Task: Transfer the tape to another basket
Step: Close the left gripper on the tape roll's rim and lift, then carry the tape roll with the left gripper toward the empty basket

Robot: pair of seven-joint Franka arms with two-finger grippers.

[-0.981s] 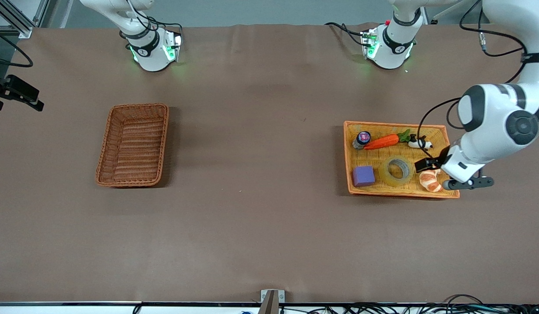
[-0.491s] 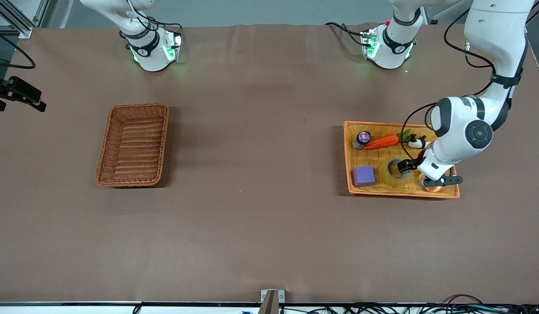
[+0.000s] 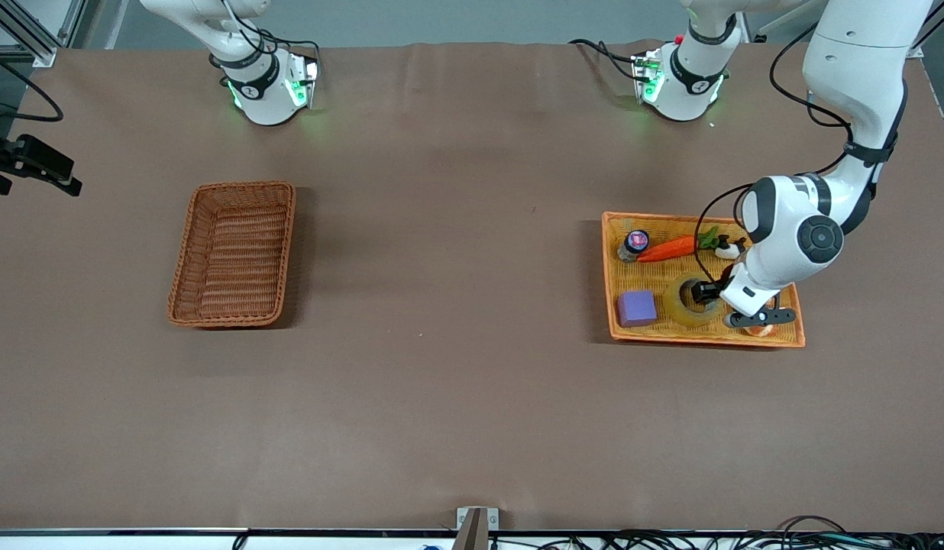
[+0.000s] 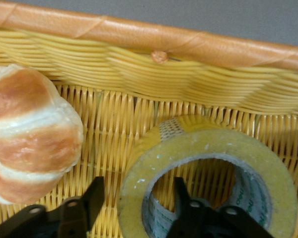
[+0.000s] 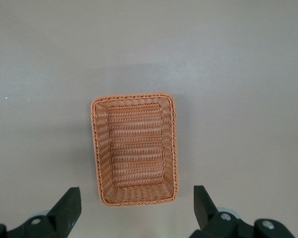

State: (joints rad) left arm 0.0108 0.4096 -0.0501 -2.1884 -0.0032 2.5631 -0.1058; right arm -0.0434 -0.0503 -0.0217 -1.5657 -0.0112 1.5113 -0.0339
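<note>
Tape (image 3: 690, 299): lower right of the front view, flat in the orange-rimmed basket (image 3: 608, 275), beside the purple cube (image 3: 637, 308).
Left gripper (image 4: 136, 208): spread, straddling the tape's wall; one finger (image 4: 185, 206) in the core, the other outside, toward the bread roll (image 4: 32, 131).
Grip advice: sink a little lower, then pinch the wall squarely, clear of the roll.
Basket (image 3: 234, 253): dark wicker, centre left of the front view, toward the right arm's end, bare inside.
Right gripper (image 5: 136, 210): waits high over the basket, fingers wide.
View difference: only the left wrist view shows the straddle; the front view alone shows both baskets well apart.
</note>
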